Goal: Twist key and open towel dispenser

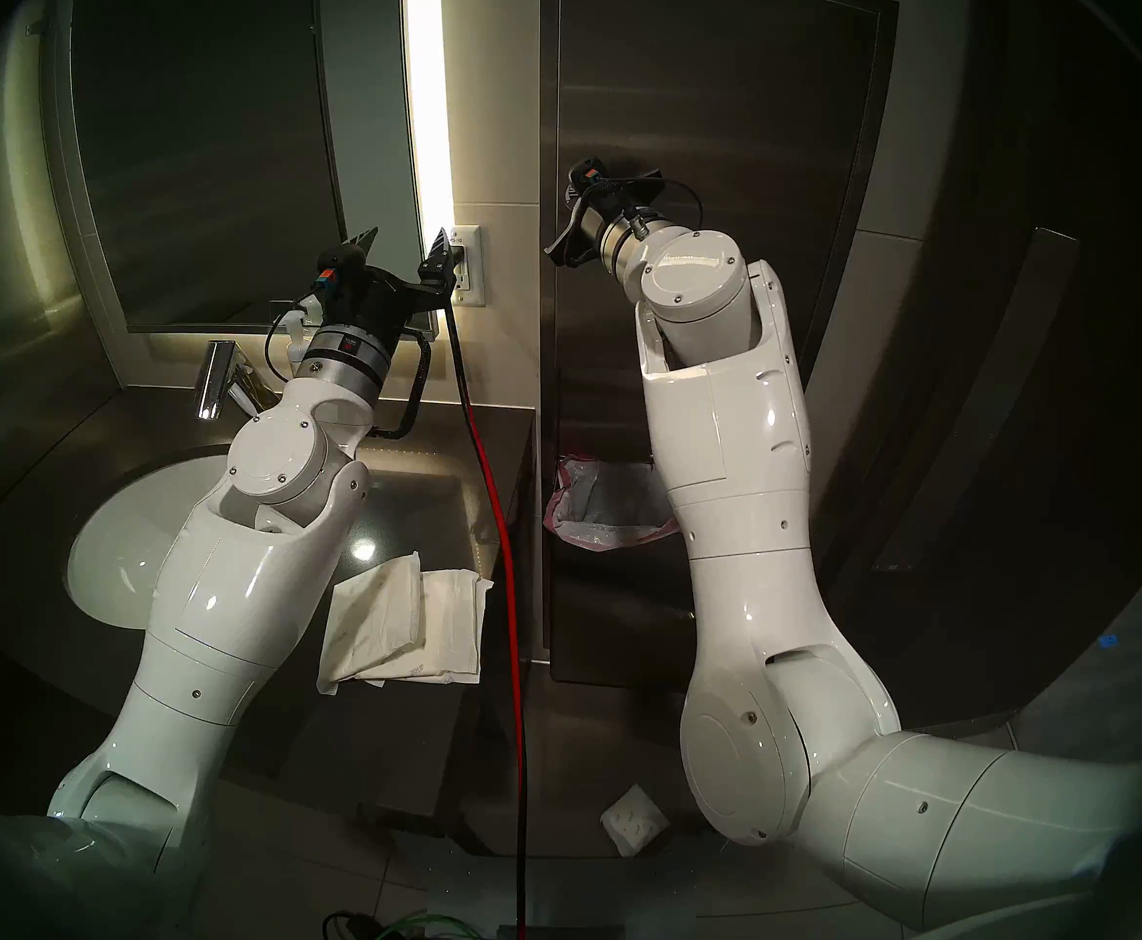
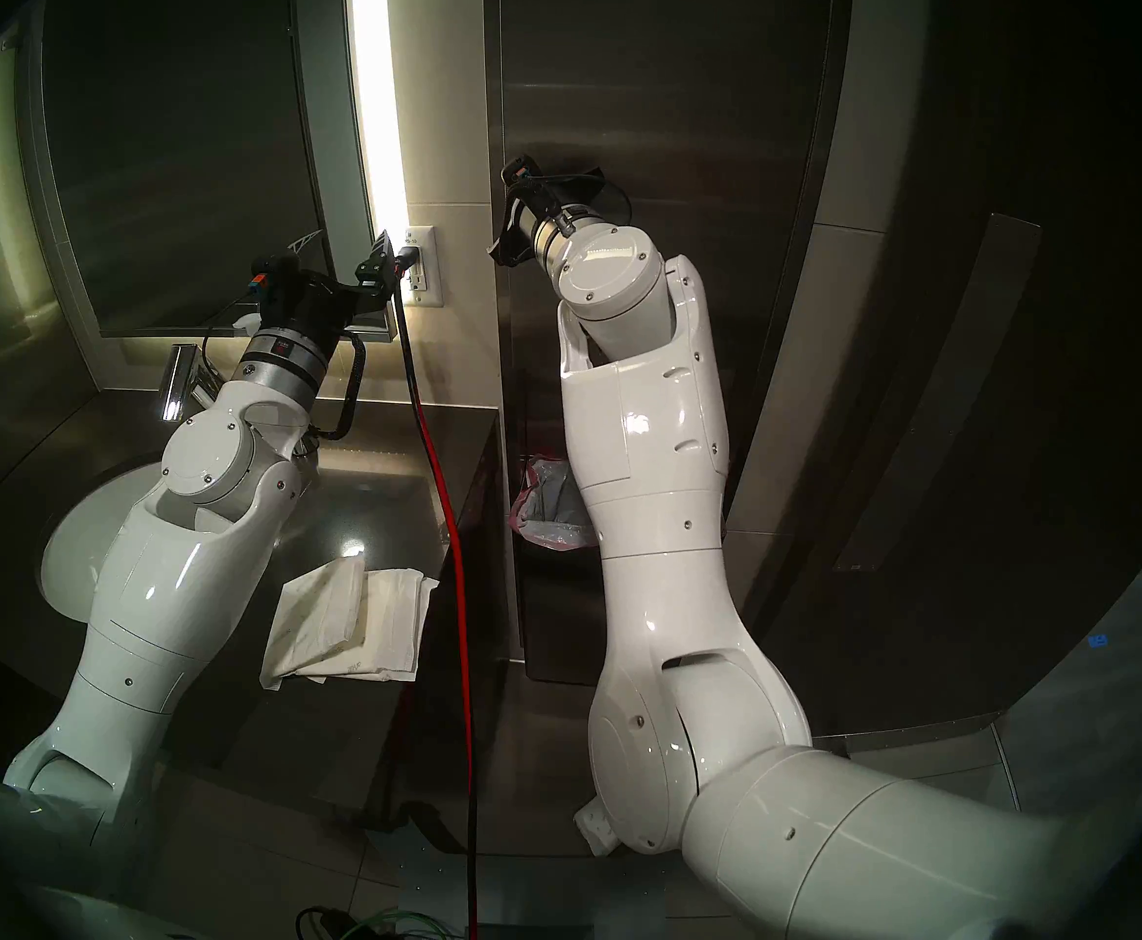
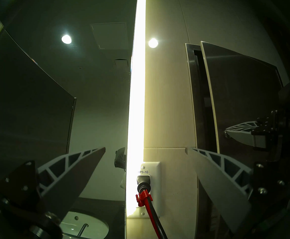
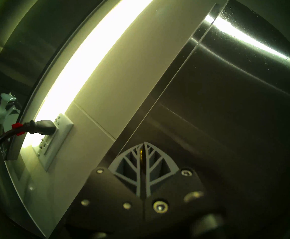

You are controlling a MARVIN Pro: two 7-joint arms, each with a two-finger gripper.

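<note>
Here, right end effector (image 4: 143, 147) pinches the key (image 4: 142, 153); left end effector (image 3: 145, 149) gapes wide.

Both white arms are rising from the bottom corners of the head view toward the frame's centre. The left arm is bending at its wrist at centre left, its left pincer (image 1: 404, 240) spreading wide, the two ribbed fingers (image 3: 82, 166) reaching up from the bottom corners of the left wrist view. The right arm is stretching up at centre right, its right pincer (image 4: 144, 147) pressing its ribbed fingers together at the lower centre of the right wrist view.
</note>
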